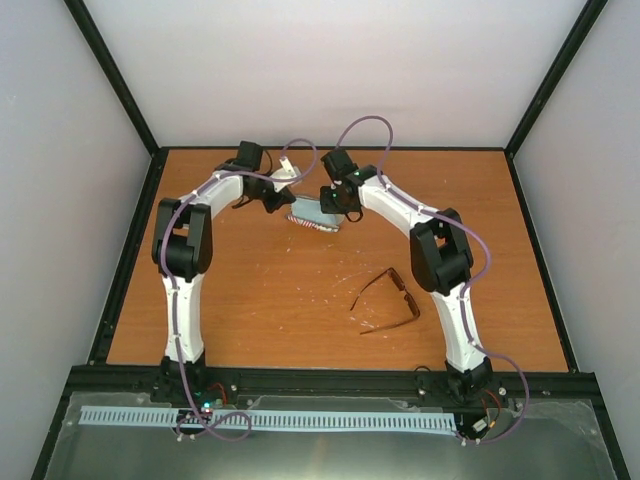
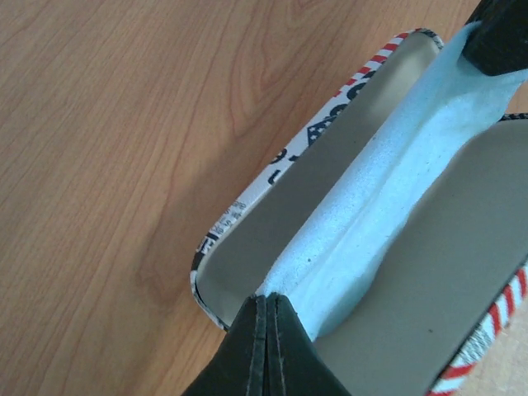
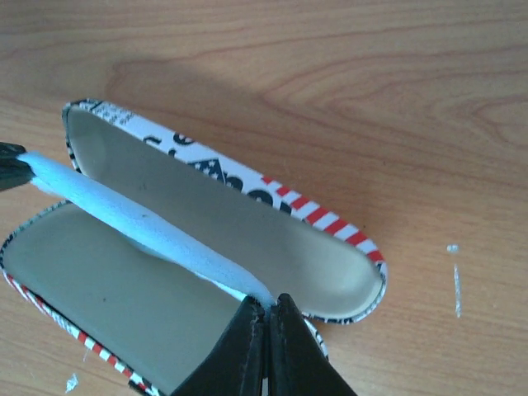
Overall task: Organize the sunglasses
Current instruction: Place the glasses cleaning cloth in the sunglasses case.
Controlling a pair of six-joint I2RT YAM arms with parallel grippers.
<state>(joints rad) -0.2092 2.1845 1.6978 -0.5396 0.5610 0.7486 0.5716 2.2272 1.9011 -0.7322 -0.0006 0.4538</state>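
The sunglasses, thin reddish-brown with their temple arms unfolded, lie on the table beside the right arm, apart from both grippers. The tan case with red-white stripes lies open at mid-back; it also shows in the left wrist view and the right wrist view. The light blue cloth is stretched lengthwise over the open case. My left gripper is shut on one end of the cloth. My right gripper is shut on the other end. In the top view both grippers hover over the case.
The wooden table has black rails along its edges and white walls around it. Small white specks lie on the wood near the sunglasses. The arm bases stand at the near edge.
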